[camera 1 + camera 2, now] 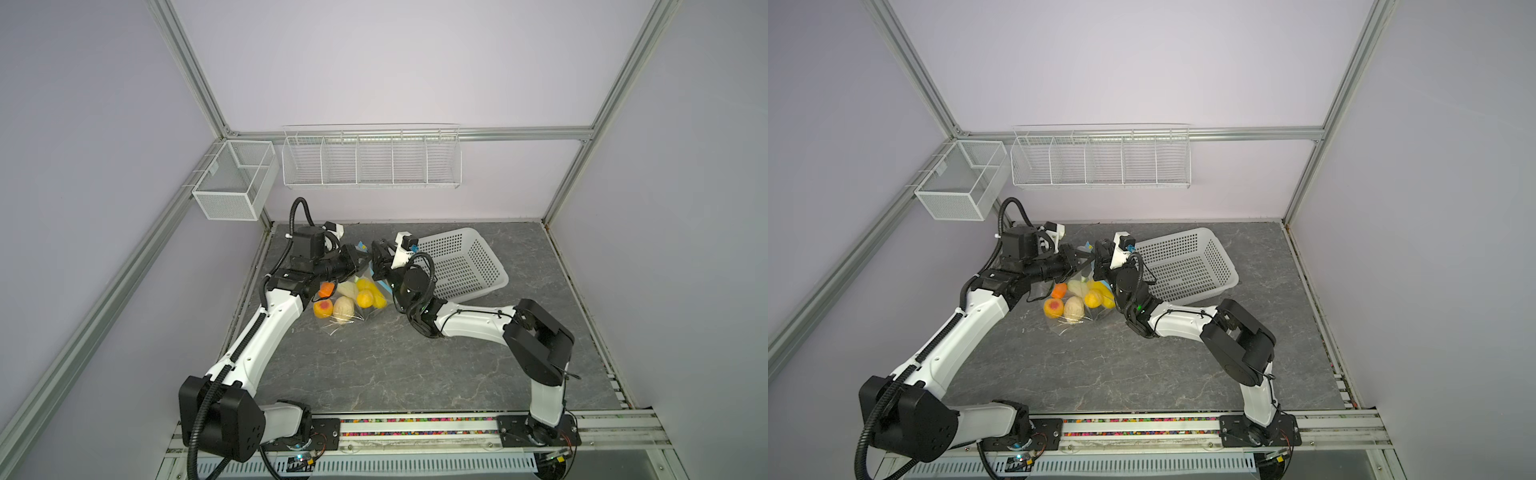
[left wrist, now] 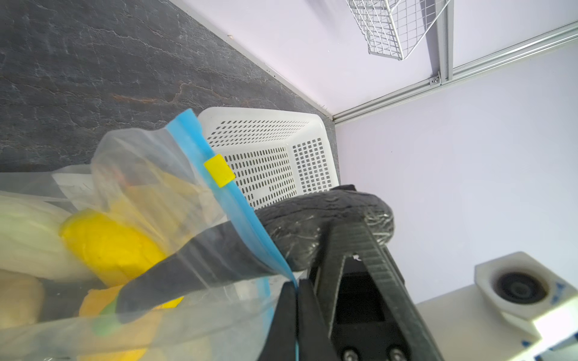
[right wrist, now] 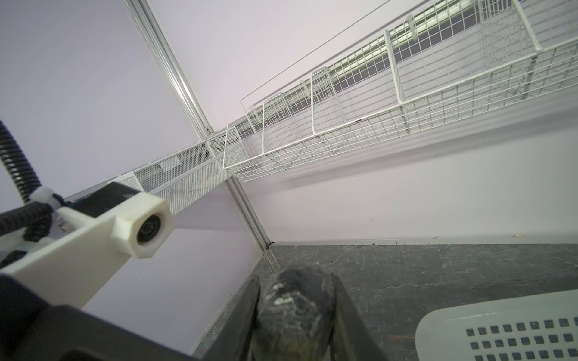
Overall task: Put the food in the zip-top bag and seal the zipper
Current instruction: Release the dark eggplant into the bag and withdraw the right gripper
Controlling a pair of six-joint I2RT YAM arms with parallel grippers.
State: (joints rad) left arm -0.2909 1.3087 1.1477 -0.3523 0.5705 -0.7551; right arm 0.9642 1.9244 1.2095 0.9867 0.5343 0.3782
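Left claw [image 2: 295,300] clenched on the zipper [image 2: 200,150], we release the dark food piece [image 2: 325,218] from the grasping right claw [image 3: 296,300] at the mouth of the zip-top bag [image 2: 140,156].

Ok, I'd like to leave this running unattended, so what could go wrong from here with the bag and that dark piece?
The left gripper pinches only a thin bit of the zipper, so the loaded zip-top bag could slip free and drop. The dark food piece held in the right gripper sits right beside the zipper and may snag on that strip or push the mouth shut instead of going in.
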